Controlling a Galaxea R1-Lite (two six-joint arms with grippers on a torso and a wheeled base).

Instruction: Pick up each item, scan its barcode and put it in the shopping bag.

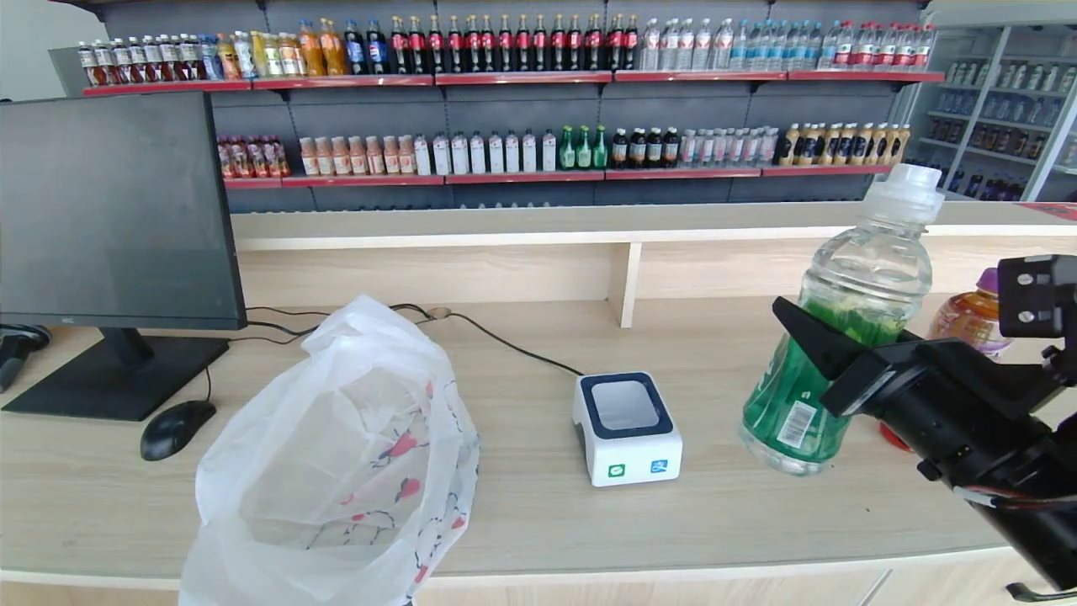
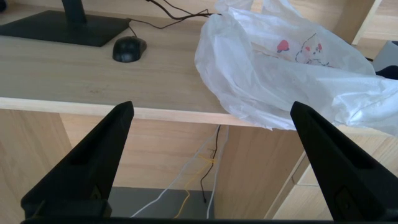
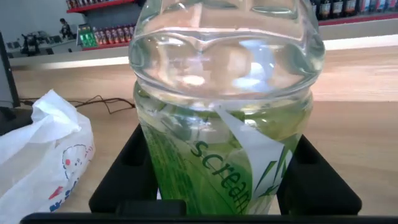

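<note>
Right gripper (image 3: 221, 186): fingers clamp the bottle (image 1: 867, 269), held tilted, right of the scanner (image 1: 627, 427). Left gripper (image 2: 211, 107): fingers wide apart, before the near desk (image 1: 547, 505) edge, by the bag (image 1: 336, 471).

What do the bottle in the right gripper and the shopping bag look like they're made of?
The bottle: probably clear, glossy plastic; the counter shows through it, and it has a green printed label. The shopping bag: thin, translucent white plastic film, crinkled and slumped.

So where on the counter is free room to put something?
Bare counter lies between the shopping bag and the scanner, and in front of it. Crowded: mouse and monitor at left, right gripper with the bottle at right.
</note>
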